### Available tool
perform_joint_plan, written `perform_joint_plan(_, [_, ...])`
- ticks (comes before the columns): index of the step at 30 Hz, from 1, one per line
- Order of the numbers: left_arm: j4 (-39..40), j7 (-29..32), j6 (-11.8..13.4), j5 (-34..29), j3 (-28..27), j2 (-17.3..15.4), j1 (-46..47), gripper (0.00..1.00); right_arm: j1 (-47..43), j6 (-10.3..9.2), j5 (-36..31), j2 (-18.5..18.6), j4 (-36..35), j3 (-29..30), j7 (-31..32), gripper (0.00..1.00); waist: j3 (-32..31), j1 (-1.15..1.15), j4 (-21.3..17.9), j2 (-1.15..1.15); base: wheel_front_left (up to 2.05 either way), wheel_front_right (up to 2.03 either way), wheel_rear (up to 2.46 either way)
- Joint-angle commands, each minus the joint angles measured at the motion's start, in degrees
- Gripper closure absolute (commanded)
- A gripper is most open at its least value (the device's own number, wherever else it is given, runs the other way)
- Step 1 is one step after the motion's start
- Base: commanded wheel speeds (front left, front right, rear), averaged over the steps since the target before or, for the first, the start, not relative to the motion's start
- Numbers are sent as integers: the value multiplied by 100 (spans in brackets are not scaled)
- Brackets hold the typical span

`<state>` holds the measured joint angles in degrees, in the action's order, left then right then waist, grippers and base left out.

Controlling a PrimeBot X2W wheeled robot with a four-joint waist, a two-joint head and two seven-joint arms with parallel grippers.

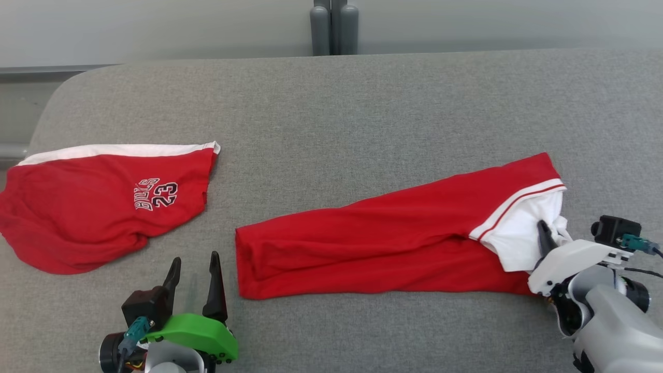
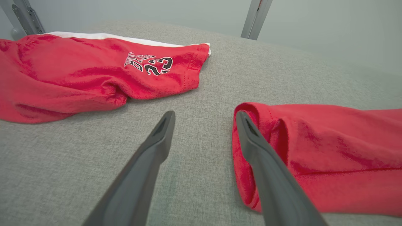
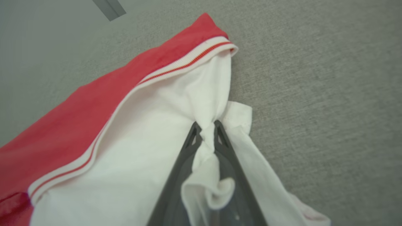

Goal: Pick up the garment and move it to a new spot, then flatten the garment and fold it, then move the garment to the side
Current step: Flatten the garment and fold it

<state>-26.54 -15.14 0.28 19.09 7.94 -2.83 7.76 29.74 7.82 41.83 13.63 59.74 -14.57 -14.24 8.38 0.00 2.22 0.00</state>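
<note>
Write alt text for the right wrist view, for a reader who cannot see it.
The right gripper has its two dark fingers closed on a bunched fold of white fabric at one end of the red garment, which lies on a grey cloth surface.

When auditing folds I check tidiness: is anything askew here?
The folded red garment lies slanted across the grey fabric surface, white cloth spilling out its striped end, pinched by the jaws of the right gripper.

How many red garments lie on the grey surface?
2. The printed garment lies at the left; the long garment runs from centre to right, its white end in the right gripper.
</note>
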Motion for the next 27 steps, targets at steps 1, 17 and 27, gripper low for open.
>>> perform_joint_plan(1, [17, 2, 18, 53, 17, -16, 69, 0, 56, -50, 15, 145, 69, 106, -51, 100, -4, 0, -63, 0, 0, 0, 0])
perform_joint_plan(17, [-38, 2, -10, 78, 182, -18, -27, 0, -355, -34, -121, -90, -2078, -464, 27, 100, -173, 0, -250, 0, 0, 0, 0])
perform_joint_plan(27, [-65, 2, -49, 88, 393, -17, -67, 0, -771, -33, 301, -368, -3086, -1747, 701, 100, -293, 0, 218, 0, 0, 0, 0])
